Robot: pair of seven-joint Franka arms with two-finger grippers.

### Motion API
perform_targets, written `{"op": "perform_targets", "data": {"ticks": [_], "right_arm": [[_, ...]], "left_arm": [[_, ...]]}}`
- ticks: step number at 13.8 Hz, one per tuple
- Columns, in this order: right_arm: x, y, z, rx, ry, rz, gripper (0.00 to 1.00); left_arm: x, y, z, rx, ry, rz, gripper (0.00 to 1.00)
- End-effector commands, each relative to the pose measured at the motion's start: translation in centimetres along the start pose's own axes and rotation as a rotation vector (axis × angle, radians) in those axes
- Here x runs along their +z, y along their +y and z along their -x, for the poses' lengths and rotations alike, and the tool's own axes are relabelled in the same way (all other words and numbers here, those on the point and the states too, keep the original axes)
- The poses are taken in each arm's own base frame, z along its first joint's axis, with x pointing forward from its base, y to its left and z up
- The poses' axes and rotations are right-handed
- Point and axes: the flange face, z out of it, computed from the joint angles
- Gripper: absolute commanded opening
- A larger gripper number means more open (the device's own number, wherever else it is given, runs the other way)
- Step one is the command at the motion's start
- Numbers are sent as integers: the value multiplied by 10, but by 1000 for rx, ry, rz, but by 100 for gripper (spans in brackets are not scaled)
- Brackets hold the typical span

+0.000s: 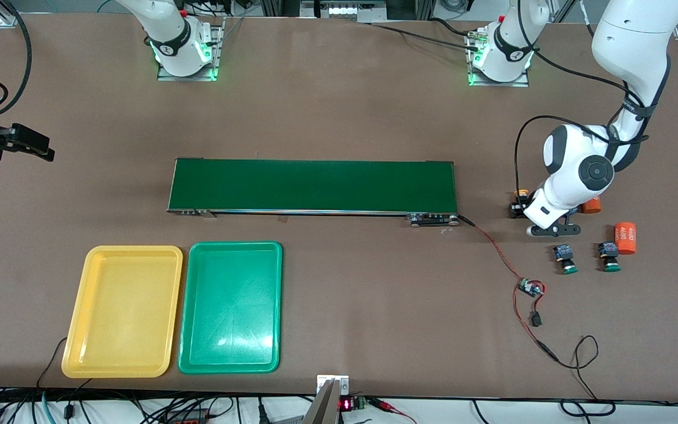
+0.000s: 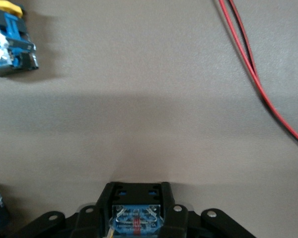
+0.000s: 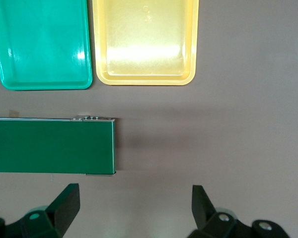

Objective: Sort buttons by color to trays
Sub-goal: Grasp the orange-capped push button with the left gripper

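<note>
Yellow tray (image 1: 122, 312) and green tray (image 1: 231, 307) side by side, both bare.

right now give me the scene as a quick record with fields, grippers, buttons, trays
left gripper: closing on a blue-bodied button, low over the table's left-arm end
right gripper: open, empty, waiting beside the conveyor belt
green-capped buttons: two on the table
yellow tray: empty
green tray: empty, beside the yellow one

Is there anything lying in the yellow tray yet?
No, the yellow tray shows only its bare glossy floor, and so does the green tray beside it.
</note>
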Motion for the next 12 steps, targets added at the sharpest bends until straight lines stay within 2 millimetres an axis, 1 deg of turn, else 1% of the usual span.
{"op": "perform_targets", "data": {"ticks": [1, 2, 4, 6, 8, 9, 10, 11, 12], "right_arm": [[-5, 0, 7, -5, 5, -2, 100], [-5, -1, 7, -7, 5, -2, 100], [-5, -1, 7, -7, 5, -1, 100], [-5, -1, 7, -7, 5, -1, 100], [-5, -1, 7, -7, 6, 0, 100], [-5, -2, 7, -8, 6, 0, 100], [-5, -3, 7, -10, 8, 0, 100], [-5, -3, 7, -10, 8, -1, 100], [-5, -3, 7, -10, 8, 0, 100]], "left_arm": [[-9, 1, 1, -19, 0, 2, 24], [-16, 1, 0, -25, 9, 3, 21], [-27, 6, -2, -34, 3, 3, 21], [-60, 20, -12, -38, -8, 3, 21], [-92, 39, -23, -32, -55, 4, 21], [-106, 52, -28, -16, -63, 9, 21], [-118, 71, -31, -10, -70, 13, 21], [-125, 94, -29, -24, -72, 27, 21], [-127, 127, -21, -41, -76, 43, 21]]}}
